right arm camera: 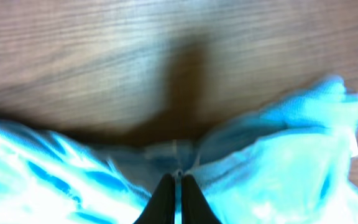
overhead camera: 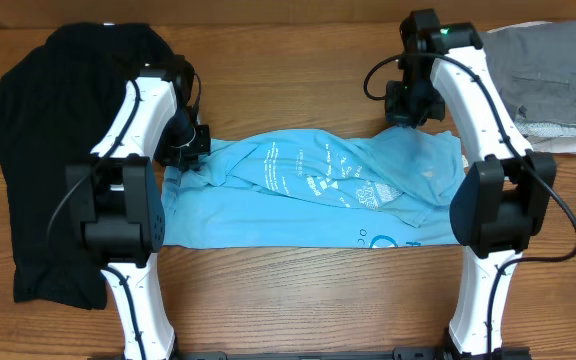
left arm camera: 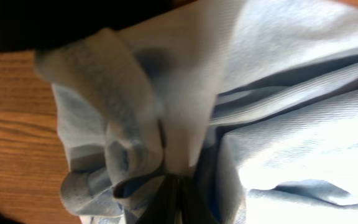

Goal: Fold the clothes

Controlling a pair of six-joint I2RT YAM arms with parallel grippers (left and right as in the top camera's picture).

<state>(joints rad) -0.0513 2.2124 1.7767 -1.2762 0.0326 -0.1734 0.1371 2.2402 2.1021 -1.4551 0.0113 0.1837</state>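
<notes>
The light blue T-shirt [overhead camera: 308,195] with white lettering lies crumpled across the table's middle, its front hem flat and its upper part bunched. My left gripper [overhead camera: 190,145] is shut on the shirt's upper left corner; the left wrist view shows the dark fingers [left arm camera: 176,196] pinching gathered blue cloth [left arm camera: 278,124]. My right gripper [overhead camera: 408,120] is shut on the shirt's upper right edge; the right wrist view shows closed fingers [right arm camera: 179,186] with a fold of blue cloth [right arm camera: 278,155] between them. The black shirt [overhead camera: 53,130] lies heaped at the far left.
A folded grey garment [overhead camera: 546,80] lies at the back right corner. Both white arm bases [overhead camera: 133,290] stand at the table's front edge. The wooden tabletop [overhead camera: 298,290] shows in front of the shirt.
</notes>
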